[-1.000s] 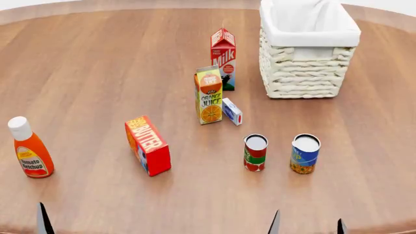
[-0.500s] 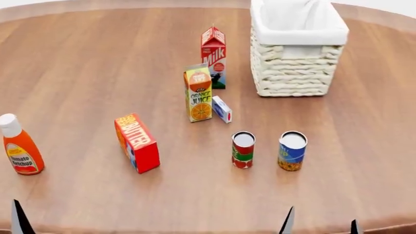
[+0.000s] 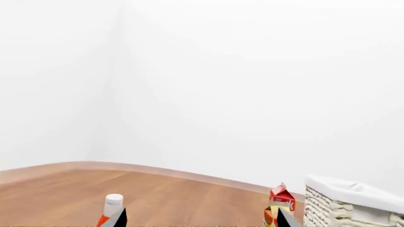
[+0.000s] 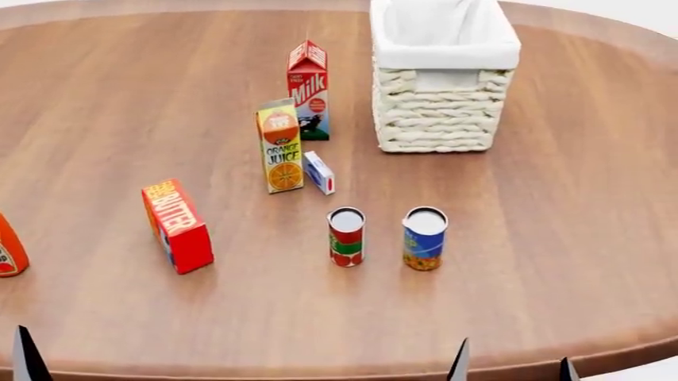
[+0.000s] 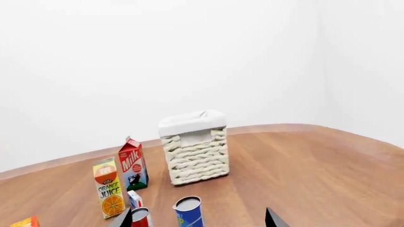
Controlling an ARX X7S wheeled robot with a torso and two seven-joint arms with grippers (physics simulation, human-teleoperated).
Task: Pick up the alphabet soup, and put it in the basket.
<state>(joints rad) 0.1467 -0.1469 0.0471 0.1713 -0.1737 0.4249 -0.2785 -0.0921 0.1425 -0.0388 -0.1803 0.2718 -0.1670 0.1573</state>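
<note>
Head view: your alphabet soup (image 4: 425, 238) stands upright on the bench (image 4: 551, 238), just right of the red-green can (image 4: 347, 236), well short of the basket (image 4: 441, 75) at the back. Both hands show only dark fingertips at the near edge.

L wrist: left hand (image 3: 197, 218) fingers apart, holding nothing.

R wrist: right hand (image 5: 197, 218) fingers apart, soup can between the tips w/o contact, red-green can beside.
</note>
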